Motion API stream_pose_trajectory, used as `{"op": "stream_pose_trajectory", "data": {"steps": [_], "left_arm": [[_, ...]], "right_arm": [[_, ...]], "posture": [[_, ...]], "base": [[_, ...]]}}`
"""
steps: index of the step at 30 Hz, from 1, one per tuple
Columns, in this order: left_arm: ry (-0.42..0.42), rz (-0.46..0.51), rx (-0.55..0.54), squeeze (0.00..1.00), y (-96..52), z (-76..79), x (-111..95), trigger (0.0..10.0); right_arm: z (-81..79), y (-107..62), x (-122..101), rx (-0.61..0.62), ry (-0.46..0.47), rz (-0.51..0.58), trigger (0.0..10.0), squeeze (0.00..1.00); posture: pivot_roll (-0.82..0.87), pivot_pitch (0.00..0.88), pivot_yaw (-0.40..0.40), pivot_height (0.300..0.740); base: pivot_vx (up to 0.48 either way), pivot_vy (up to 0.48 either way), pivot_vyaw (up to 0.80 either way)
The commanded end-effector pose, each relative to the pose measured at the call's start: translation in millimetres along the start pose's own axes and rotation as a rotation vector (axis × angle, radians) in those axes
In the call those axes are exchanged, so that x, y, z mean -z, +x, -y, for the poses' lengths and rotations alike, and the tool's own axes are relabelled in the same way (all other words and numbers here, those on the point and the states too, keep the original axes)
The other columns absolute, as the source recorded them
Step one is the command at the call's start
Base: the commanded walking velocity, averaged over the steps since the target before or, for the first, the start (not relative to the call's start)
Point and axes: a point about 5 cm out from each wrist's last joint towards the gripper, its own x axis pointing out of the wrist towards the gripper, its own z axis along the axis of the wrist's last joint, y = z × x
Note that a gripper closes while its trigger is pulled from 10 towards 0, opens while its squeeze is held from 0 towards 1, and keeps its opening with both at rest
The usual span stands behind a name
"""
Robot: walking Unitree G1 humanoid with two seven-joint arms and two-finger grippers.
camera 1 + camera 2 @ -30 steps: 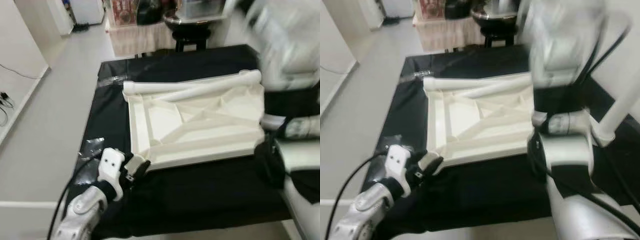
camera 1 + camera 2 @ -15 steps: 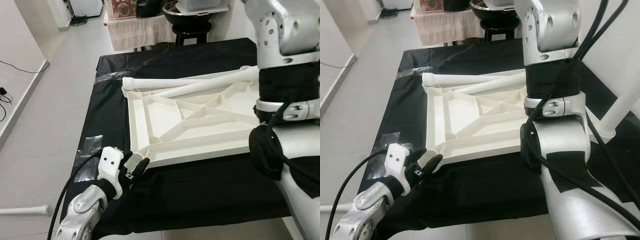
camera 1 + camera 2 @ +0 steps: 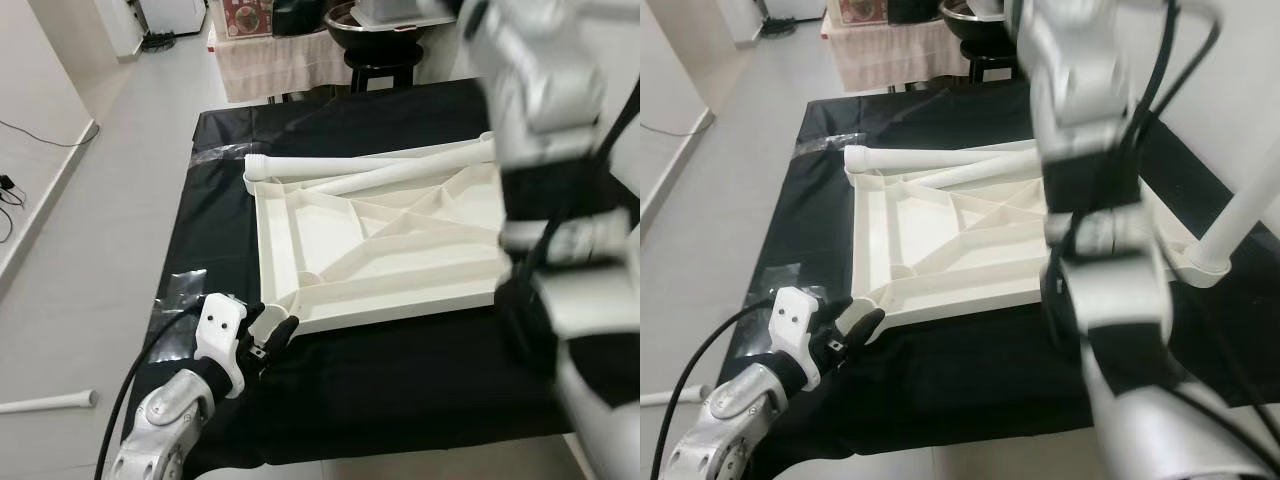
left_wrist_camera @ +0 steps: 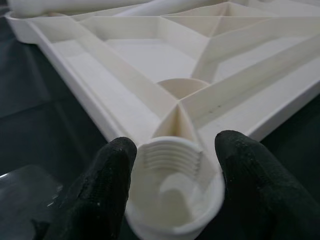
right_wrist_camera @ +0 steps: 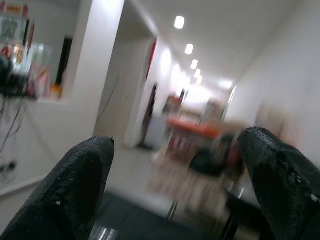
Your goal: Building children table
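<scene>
A thin white rod lies on the grey floor at far left. Beside it stands a table draped in black cloth, with a patch of clear plastic film near its left edge. The left gripper sits at the near left corner of an upturned white plastic tabletop, its underside ribbed into triangular compartments. Its black fingers stand narrowly apart on either side of the threaded round leg socket at that corner; whether they touch it cannot be told. Two white table legs lie along the tabletop's far edge. Farther right, the blurred silver right arm rises in front of the tabletop's right side. The right gripper is lifted, fingers spread wide with nothing between them.
</scene>
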Motion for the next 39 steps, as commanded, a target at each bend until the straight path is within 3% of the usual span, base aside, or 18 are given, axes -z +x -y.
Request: {"op": "stream_pose_trajectory", "data": {"steps": [1,2,4,5,7,9,11,13,14,15,17,19,24,39], "left_arm": [[0.006,-0.001,-0.049,0.0,-4.2,-5.6,1.5,10.0],[0.016,0.008,-0.089,0.0,-6.7,-10.2,-0.1,10.0],[0.016,0.008,-0.089,0.0,-6.7,-10.2,-0.1,10.0],[0.03,0.015,-0.13,0.0,-9.8,-15.4,-1.8,10.0],[0.03,0.015,-0.13,0.0,-9.8,-15.4,-1.8,10.0],[0.074,0.036,-0.209,0.0,-14.7,-27.7,-8.5,10.0],[0.074,0.036,-0.209,0.0,-14.7,-27.7,-8.5,10.0],[0.114,0.066,-0.28,0.0,-16.7,-35.3,-16.0,10.0],[0.114,0.066,-0.28,0.0,-16.7,-35.3,-16.0,10.0],[0.125,0.077,-0.302,0.0,-17.3,-36.8,-18.2,10.0],[0.125,0.077,-0.302,0.0,-17.3,-36.8,-18.2,10.0],[0.11,0.073,-0.311,0.0,-20.1,-33.5,-14.8,10.0],[0.046,0.037,-0.268,0.0,-24.1,-21.1,-1.9,10.0],[-0.015,0.025,-0.253,0.0,-20.2,-24.4,3.0,10.0]], "right_arm": [[-10.8,-10.5,22.0,-0.018,0.021,-0.047,10.0,0.0],[-21.1,-34.0,61.2,-0.022,0.057,-0.133,10.0,0.0],[-21.1,-34.0,61.2,-0.022,0.057,-0.133,10.0,0.0],[-31.0,-56.4,88.2,-0.019,0.098,-0.197,10.0,0.0],[-31.0,-56.4,88.2,-0.019,0.098,-0.197,10.0,0.0],[-54.7,-98.0,120.5,-0.053,0.158,-0.261,10.0,0.0],[-54.7,-98.0,120.5,-0.053,0.158,-0.261,10.0,0.0],[-74.8,-129.7,137.2,-0.097,0.247,-0.287,10.0,0.0],[-74.8,-129.7,137.2,-0.097,0.247,-0.287,10.0,0.0],[-80.4,-139.9,141.3,-0.103,0.286,-0.292,10.0,0.0],[-80.4,-139.9,141.3,-0.103,0.286,-0.292,10.0,0.0],[-92.2,-157.3,145.6,-0.113,0.335,-0.29,10.0,0.0],[-112.4,-176.7,147.1,-0.142,0.369,-0.309,10.0,0.0],[-113.0,-180.8,152.7,-0.117,0.409,-0.329,10.0,0.0]], "posture": [[-0.07,0.128,0.045,0.74],[-0.07,0.133,0.053,0.74],[-0.07,0.133,0.053,0.74],[-0.07,0.137,0.06,0.74],[-0.07,0.137,0.06,0.74],[-0.07,0.139,0.071,0.74],[-0.07,0.139,0.071,0.74],[-0.07,0.135,0.068,0.74],[-0.07,0.135,0.068,0.74],[-0.07,0.135,0.068,0.74],[-0.07,0.135,0.068,0.74],[-0.07,0.132,0.069,0.74],[-0.07,0.127,0.073,0.74],[-0.07,0.113,0.072,0.74]], "base": [[0.0,0.0,0.0],[0.0,0.0,0.0],[0.0,0.0,0.0],[0.0,0.0,0.0],[0.0,0.0,0.0],[0.0,0.0,0.4],[0.0,0.0,0.8],[0.0,0.0,0.8],[0.0,0.0,0.8],[0.0,0.0,0.8],[0.0,0.0,0.8],[0.0,0.0,0.78],[0.0,0.0,0.78],[0.0,0.0,0.78]]}}
